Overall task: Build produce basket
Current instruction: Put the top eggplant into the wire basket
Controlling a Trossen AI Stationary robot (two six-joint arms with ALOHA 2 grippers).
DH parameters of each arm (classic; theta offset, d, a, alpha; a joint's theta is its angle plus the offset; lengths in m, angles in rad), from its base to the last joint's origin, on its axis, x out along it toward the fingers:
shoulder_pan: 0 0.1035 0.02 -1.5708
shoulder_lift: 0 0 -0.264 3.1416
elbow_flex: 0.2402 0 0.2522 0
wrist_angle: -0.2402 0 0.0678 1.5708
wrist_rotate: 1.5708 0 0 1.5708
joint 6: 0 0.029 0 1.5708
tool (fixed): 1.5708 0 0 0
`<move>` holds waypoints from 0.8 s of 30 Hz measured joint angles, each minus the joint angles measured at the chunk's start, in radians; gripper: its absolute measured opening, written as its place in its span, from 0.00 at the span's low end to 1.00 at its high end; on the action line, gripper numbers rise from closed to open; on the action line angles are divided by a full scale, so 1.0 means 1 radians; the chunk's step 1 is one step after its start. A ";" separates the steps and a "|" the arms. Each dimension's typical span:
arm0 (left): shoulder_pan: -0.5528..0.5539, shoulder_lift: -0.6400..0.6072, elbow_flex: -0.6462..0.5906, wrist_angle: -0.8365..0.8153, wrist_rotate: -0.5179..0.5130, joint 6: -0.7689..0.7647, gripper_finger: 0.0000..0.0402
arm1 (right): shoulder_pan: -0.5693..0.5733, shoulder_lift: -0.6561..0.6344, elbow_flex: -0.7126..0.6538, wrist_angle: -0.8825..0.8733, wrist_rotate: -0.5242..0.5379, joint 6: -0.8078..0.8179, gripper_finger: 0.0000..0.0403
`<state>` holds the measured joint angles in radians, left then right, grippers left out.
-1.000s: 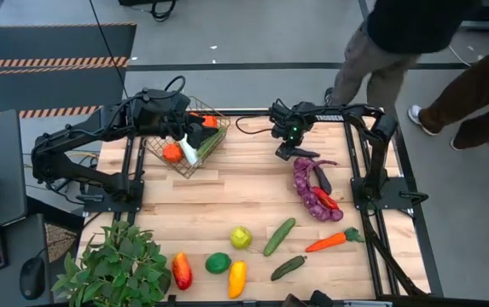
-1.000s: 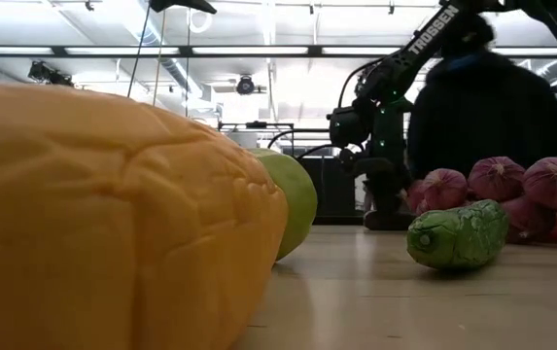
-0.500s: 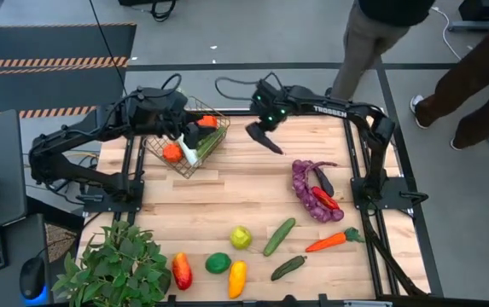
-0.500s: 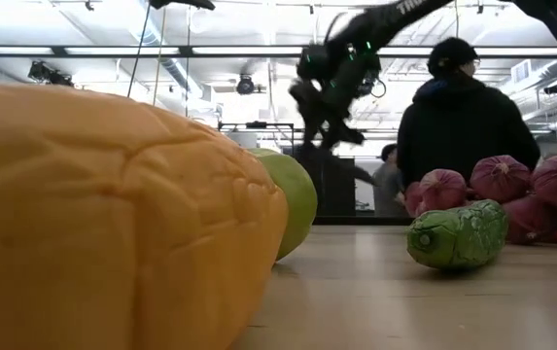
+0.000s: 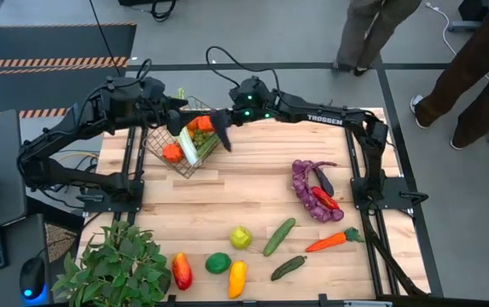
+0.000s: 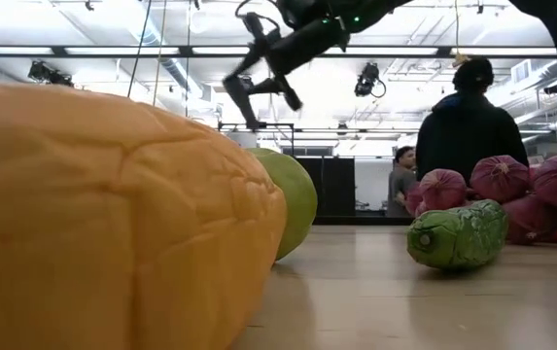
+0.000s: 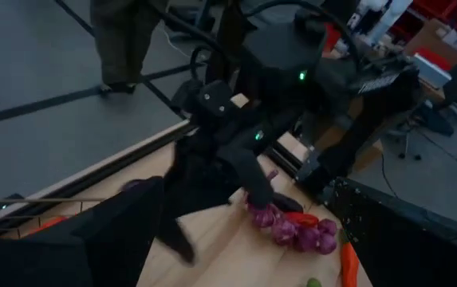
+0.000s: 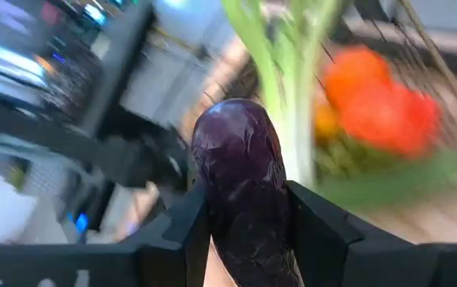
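Note:
The wire basket stands at the table's far left, turned cornerwise, with celery and orange and red pieces inside. My right gripper hangs over the basket's right rim, shut on a dark purple eggplant. My left gripper is open above the basket's far left corner; I cannot tell whether it touches the wire. More produce lies loose on the table: purple onions on a string, a carrot, cucumbers and a yellow piece. My right gripper pinches the eggplant between its two fingers, one on each long side. The fingers run across the eggplant, whose rounded end sticks out past the fingertips. They come from the table's right, slanting down. The eggplant is lifted clear, above the basket.
A leafy plant fills the near left corner. A second eggplant and a red chilli lie on the onions. Green pieces and a red pepper lie near the front edge. People stand beyond the table's far right.
My right gripper has risen from beside the onions and swung toward the table's far left with the eggplant, turning its wrist, until it hangs over the basket. My left arm has drawn back a little toward the left edge.

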<state>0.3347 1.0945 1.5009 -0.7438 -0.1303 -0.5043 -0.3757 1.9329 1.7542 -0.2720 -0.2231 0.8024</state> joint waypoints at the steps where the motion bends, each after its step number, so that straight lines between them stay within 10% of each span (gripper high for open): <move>1: 0.000 -0.002 0.000 0.001 0.000 0.000 0.93 | 0.002 0.002 0.000 0.012 0.017 0.008 0.37; 24: -0.013 -0.009 0.000 -0.003 0.039 0.079 0.93 | 0.035 0.015 -0.064 0.099 0.416 0.749 0.38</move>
<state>0.3218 1.0853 1.5005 -0.7466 -0.0917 -0.4253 -0.3402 1.9484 1.6901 -0.1725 0.1928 1.5513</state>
